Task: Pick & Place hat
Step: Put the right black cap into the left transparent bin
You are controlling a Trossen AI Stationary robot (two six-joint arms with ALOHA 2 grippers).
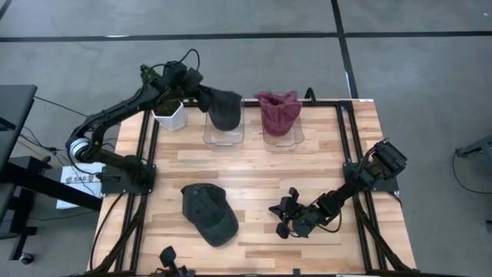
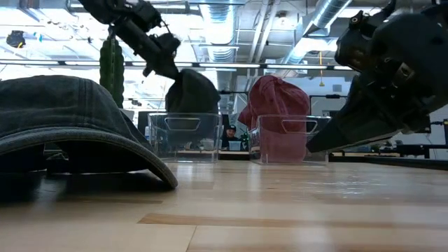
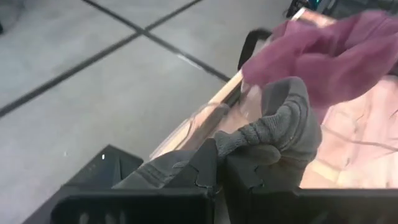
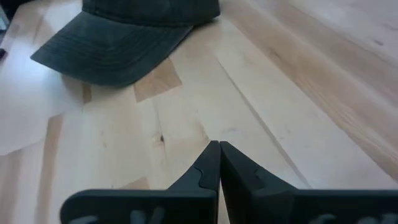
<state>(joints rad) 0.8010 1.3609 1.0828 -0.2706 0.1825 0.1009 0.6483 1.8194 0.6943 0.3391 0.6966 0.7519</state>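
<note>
Two hats matter here: the dark one your left claw [image 1: 201, 94] has pinched by the fabric, hanging over the left clear bin [image 1: 224, 132], and the cap [image 1: 208, 215] lying flat on the desk [image 1: 261, 165] near the front.

Left side first: a white pot [image 1: 169, 115] with a cactus sits just beside that bin. Keep the wrist clear of it as you descend. The held hat [image 1: 225, 108] droops partly into the bin but a good part looks to ride above the rim. My read: lower straight down until the bulk is inside the walls, then release, so it doesn't drape over an edge and slide out.

Middle: the red hat [image 1: 278, 110] already sits in the second bin [image 1: 282, 135], bulging above its rim. Don't swing toward it on retreat.

Right: right claw [image 1: 281, 218] is closed with nothing in it, parked low over the desk near the cap. Leave it parked until the left arm is clear.
</note>
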